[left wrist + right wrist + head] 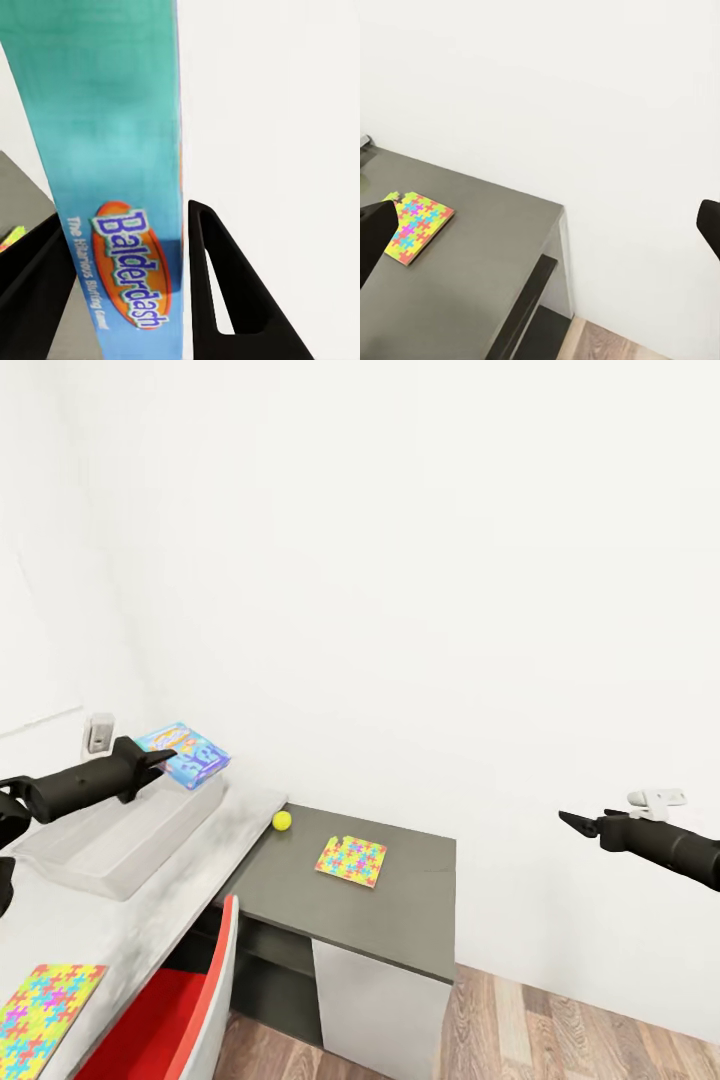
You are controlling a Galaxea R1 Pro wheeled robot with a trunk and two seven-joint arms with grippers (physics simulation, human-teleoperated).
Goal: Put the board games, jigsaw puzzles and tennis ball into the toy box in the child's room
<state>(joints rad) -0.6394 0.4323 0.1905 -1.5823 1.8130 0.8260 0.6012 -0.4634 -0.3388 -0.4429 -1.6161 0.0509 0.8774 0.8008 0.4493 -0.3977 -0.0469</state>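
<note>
My left gripper (163,760) is shut on a blue Balderdash board game (187,752), holding it above the far end of the clear toy box (150,840) on the pale marbled table (110,930). In the left wrist view the board game (120,225) stands edge-on between the black fingers (217,285). A yellow tennis ball (283,820) and a colourful jigsaw puzzle (351,861) lie on the dark grey desk (400,920). A second jigsaw puzzle (45,1010) lies at the table's near left. My right gripper (572,821) hangs open in the air to the right, off the desk.
A red chair (165,1010) is tucked under the table's front edge. White walls close in behind and to the left. The desk stands on a white panel (375,1000), with wooden floor (580,1030) to its right. The right wrist view looks down on the jigsaw puzzle (414,225).
</note>
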